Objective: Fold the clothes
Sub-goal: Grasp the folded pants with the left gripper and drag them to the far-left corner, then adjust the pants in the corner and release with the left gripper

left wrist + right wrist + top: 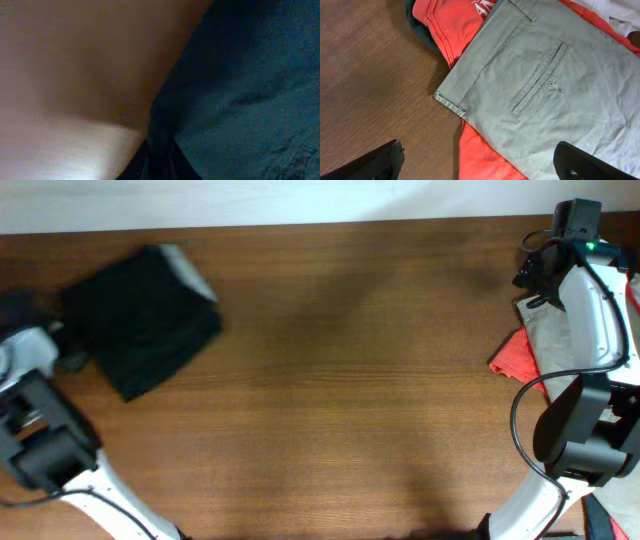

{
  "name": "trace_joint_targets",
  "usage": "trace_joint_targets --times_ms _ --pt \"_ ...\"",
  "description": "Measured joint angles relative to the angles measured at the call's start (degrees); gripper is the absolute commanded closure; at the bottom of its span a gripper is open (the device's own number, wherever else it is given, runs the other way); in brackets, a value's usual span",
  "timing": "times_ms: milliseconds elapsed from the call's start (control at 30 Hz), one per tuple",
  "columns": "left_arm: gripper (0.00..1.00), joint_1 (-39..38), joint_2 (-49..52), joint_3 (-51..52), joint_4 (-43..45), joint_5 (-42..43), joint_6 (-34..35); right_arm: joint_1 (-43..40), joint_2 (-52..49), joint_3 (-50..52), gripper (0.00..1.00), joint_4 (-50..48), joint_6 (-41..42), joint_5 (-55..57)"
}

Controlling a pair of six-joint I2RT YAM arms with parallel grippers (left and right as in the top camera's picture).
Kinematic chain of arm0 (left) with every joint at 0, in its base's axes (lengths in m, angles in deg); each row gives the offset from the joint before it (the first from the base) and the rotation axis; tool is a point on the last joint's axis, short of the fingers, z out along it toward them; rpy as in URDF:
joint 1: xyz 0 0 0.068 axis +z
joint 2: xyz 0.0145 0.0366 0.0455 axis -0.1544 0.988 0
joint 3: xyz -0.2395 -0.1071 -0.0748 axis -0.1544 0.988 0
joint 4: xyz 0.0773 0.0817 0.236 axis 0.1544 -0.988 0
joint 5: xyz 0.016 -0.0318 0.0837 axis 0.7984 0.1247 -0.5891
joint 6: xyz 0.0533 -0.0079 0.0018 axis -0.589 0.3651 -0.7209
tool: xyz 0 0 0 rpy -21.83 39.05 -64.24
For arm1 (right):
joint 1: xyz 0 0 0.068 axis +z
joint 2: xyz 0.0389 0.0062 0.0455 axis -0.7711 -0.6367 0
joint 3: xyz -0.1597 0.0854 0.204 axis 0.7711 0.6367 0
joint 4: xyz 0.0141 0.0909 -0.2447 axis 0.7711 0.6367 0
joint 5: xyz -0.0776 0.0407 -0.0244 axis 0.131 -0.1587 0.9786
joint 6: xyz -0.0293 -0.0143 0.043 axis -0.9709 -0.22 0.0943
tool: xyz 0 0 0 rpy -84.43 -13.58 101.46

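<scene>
Overhead — black garment (140, 320) on table (360, 390)

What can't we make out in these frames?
- Left gripper open or shut: left wrist view is a dark blur against the black garment; overhead, too small.
- Red garment: mostly under the khaki-grey trousers, right wrist view.
- Extent of the pile: overhead, right arm and frame edge cover it.

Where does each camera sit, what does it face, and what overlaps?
Overhead: above the table, facing down; left arm, right arm, black garment at left.
Left wrist: close against the black garment and table, blurred; jaws indiscernible.
Right wrist: above khaki-grey trousers on red garment; right gripper jaws apart.
Shared: red garment, in overhead and right wrist.
</scene>
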Motion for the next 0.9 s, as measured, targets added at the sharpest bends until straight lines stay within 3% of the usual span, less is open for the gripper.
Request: trace_joint_targets --times_ms 100,133,233,433,633,767,900 --pt "0.87 8.31 0.0 -0.02 -0.79 -2.16 2.23 0.0 0.0 0.0 0.01 0.0 -0.04 0.0" --pt "0.78 9.99 0.0 -0.04 -1.9 -2.32 2.71 0.0 0.0 0.0 0.01 0.0 -0.02 0.0" --pt "0.77 10.14 0.0 -0.15 -4.68 -2.14 3.54 0.0 0.0 0.0 0.01 0.0 -0.02 0.0" --pt "0.76 1.4 -0.55 0.72 -5.6 -1.18 11.96 0.0 0.0 0.0 0.01 0.0 0.0 0.0" --pt "0.71 -11.56 -1.64 5.09 6.36 -3.63 18.1 0.0 0.0 0.0 0.01 0.0 -0.07 0.0" --pt "0.71 -12.98 -0.33 6.14 16.63 -7.63 15.12 0.0 0.0 0.0 0.01 -0.04 -0.02 -0.02" --pt "0.65 -12.02 0.68 6.12 19.82 -9.53 7.78 0.0 0.0 0.0 0.01 0.0 -0.07 0.0"
